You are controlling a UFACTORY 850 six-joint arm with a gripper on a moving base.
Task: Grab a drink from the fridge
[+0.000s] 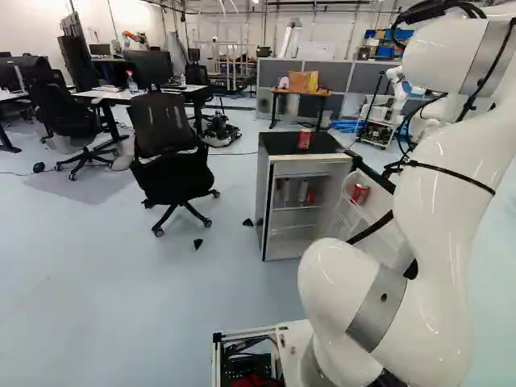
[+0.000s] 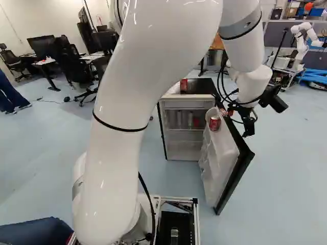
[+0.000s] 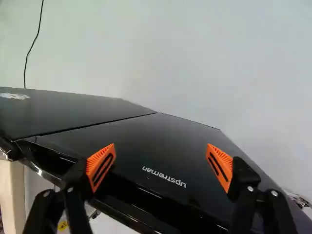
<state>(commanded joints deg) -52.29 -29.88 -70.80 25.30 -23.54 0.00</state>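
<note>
Pale floor (image 1: 121, 282), open fridge (image 2: 185, 148), claw (image 2: 249, 131) spread nearby

Fridge door (image 2: 219, 158) between hand (image 2: 248, 135) and shelves (image 2: 185, 129)

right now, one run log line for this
fridge: door open | gripper: open, beside door's outer face | door-shelf can: not grasped | fridge-top can: not grasped

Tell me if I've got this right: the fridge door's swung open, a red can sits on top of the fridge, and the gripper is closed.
Not quite: the gripper is open, its fingers standing well apart in the wrist view. The fridge door is swung open, and a red can sits on top of the fridge.
</note>
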